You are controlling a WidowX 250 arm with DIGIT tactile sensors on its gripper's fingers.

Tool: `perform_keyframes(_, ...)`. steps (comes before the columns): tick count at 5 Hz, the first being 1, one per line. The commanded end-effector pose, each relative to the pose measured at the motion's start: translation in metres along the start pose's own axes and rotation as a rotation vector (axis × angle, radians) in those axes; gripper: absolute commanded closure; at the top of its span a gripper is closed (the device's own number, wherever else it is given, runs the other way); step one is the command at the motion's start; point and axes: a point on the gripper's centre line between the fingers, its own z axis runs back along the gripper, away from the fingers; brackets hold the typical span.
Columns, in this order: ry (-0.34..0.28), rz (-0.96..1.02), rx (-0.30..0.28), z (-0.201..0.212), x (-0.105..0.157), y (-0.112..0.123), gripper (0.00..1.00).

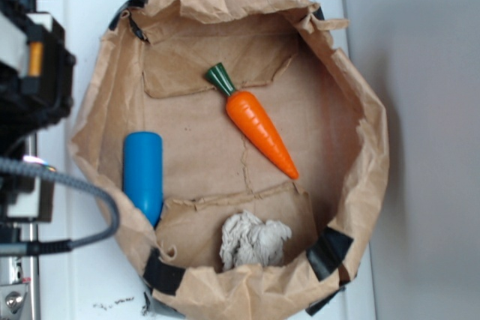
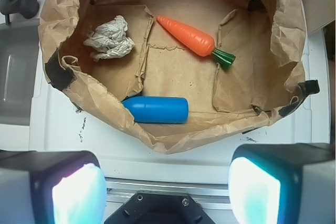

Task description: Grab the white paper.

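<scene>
The white paper (image 1: pixel 253 240) is sitting crumpled on the floor of the brown paper bag (image 1: pixel 358 185), tucked into the corner by a taped edge, well apart from the orange carrot (image 1: pixel 259 127) lying diagonally across the middle and from the blue cylinder (image 1: pixel 143 174) resting against the adjacent bag wall. The gripper (image 2: pixel 160 190) is hanging outside the bag rim over the white surface (image 2: pixel 178 156), its two pads spread wide with nothing between them, so it is standing released and empty. This is reading as the very start: the approach is not yet begun. In my judgement the next move is calling for travelling over the bag's crumpled wall, then shifting toward the wad's corner and dropping inside without snagging the rim, and the wad's nearness to the bag wall is looking like the awkward part. As for what is unclear: the exterior view is showing only dark arm hardware and cable at the left edge, the fingers themselves being cut off there; the wrist view is blurring the pads into glowing blocks; and the bag's folded rim is hiding part of the blue cylinder.
</scene>
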Motion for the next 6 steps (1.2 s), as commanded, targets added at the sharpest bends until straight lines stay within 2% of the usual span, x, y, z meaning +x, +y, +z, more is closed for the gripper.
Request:
perform_keyframes(1,-0.05,-0.027,-0.015,-0.004,0.007,0.003,0.0)
perform_keyframes(2,-0.067,-0.055,-0.008,-0.012,0.002,-0.004,0.0)
perform_keyframes(3,-0.075,-0.056,0.002,-0.022,0.008,-0.001,0.0)
perform_keyframes(4,-0.048,-0.031,0.014,-0.035,0.031,0.005,0.0)
perform_keyframes(6,-0.011,0.006,0.011,-0.029,0.082,0.015,0.0)
